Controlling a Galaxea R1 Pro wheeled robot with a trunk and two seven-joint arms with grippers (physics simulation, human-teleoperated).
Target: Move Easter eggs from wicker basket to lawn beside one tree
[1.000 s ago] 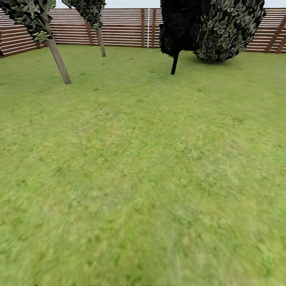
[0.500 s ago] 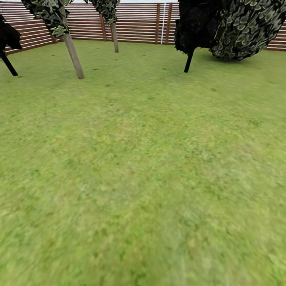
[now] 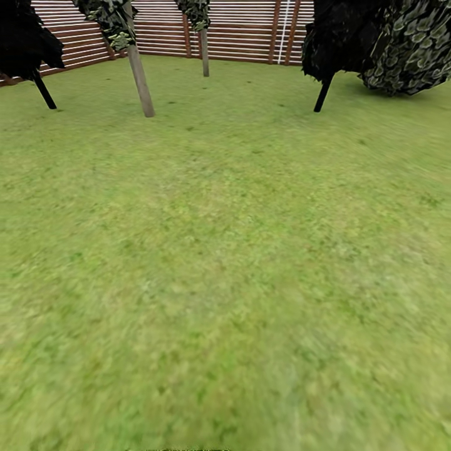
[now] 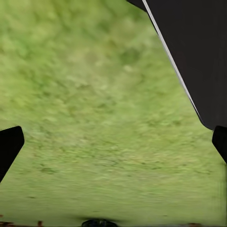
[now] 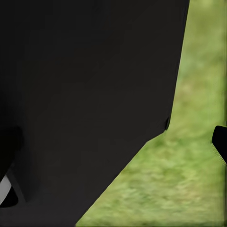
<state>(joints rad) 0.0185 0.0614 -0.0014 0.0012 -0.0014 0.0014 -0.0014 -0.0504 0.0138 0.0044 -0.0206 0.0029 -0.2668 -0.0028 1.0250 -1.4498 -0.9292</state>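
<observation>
The lawn (image 3: 225, 263) spreads wide and green in the head view. A tree (image 3: 140, 76) with a straight pale trunk leans at the back left, and a second tree (image 3: 205, 52) of the same kind stands farther back by the fence. The Easter eggs and the wicker basket are out of view. In the left wrist view, my left gripper (image 4: 113, 144) is open over grass, with nothing between its fingertips (image 4: 9, 146). My right gripper (image 5: 116, 142) looks open too: one fingertip (image 5: 220, 141) shows at the picture's edge, the other is lost against a dark robot part.
A brown slatted fence (image 3: 238, 28) closes the far side. Two dark-leaved trees with thin black trunks stand at the back left (image 3: 42, 89) and back right (image 3: 323, 93). A big leafy bush (image 3: 413, 56) sits at the far right. Open grass lies between me and the trees.
The whole head picture has shifted right and slightly up, so the camera has turned left. A dark tree has come into view at the left. Nothing on the lawn itself has moved.
</observation>
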